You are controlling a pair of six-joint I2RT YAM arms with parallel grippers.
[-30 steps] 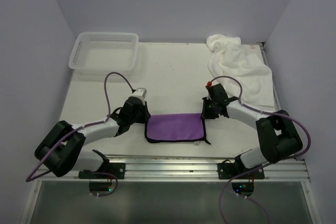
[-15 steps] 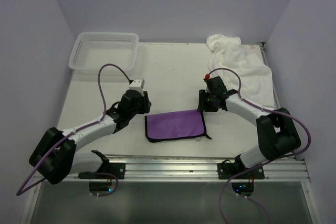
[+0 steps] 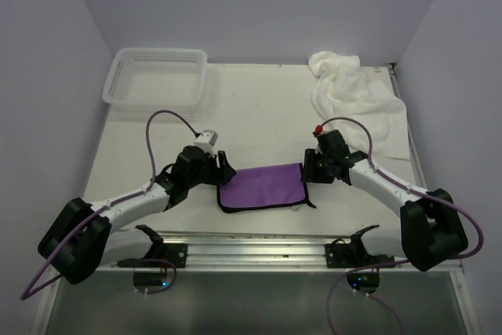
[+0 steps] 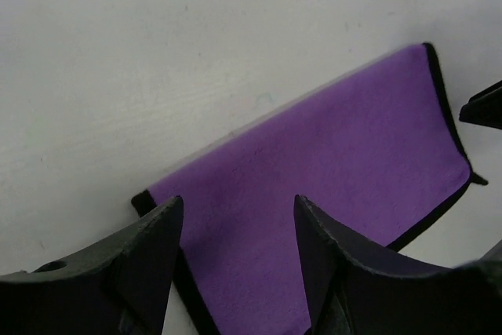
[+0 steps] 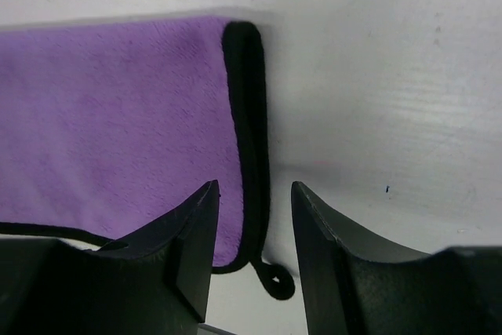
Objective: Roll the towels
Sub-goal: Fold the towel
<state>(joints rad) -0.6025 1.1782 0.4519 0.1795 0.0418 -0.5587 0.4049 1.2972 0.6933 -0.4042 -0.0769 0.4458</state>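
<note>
— Working from the largest item down: what sits on the desk [image 3: 259, 107]?

— The white towel [image 3: 353, 92], heaped at the far right corner, close beside the right arm. The purple towel [image 3: 261, 187] lies flat at the near middle.

— The hands?

— The left hand [image 4: 237, 202] is poised at the purple towel's left end with its fingers apart. The right hand [image 5: 255, 186] is the same at the right end, straddling the dark trim [image 5: 247, 115]. Neither holds anything.

— Recommendation?

— In my judgement, both should pinch the same edge level with each other and turn it over together. An uneven bite would likely skew the roll.
</note>
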